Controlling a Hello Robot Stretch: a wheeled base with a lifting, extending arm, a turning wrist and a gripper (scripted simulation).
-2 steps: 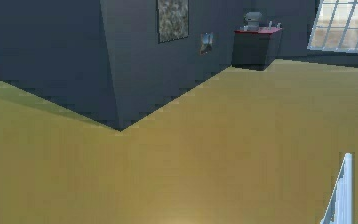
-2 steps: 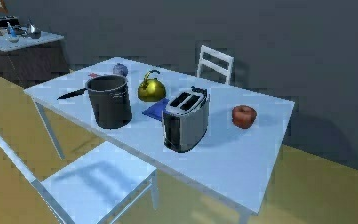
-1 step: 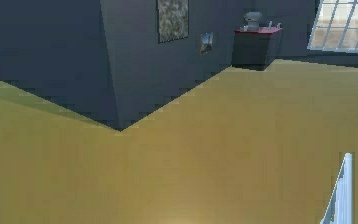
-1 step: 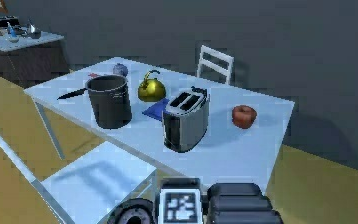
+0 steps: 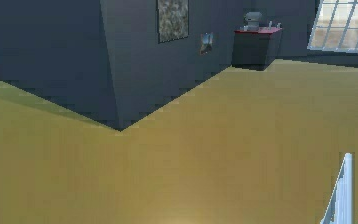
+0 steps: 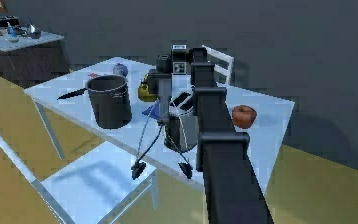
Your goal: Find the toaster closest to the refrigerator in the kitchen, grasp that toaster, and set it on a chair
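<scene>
Table [image 6: 272,104]: one pot [image 6: 109,100], one red fruit [image 6: 244,115]; two chairs [image 6: 92,185] [image 6: 219,63]; one toaster [image 6: 182,128] by end effector [image 6: 163,105], grasp unclear.

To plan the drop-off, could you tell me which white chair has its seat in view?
The near chair, on the table's front side; the far chair stands behind the table, seat hidden.

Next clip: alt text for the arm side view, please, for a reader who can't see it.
The robot's dark arm reaches over a pale blue table, its gripper near a boxy toaster-like object; whether it holds anything cannot be told. A dark pot and a red fruit sit on the table, with a white chair in front.
</scene>
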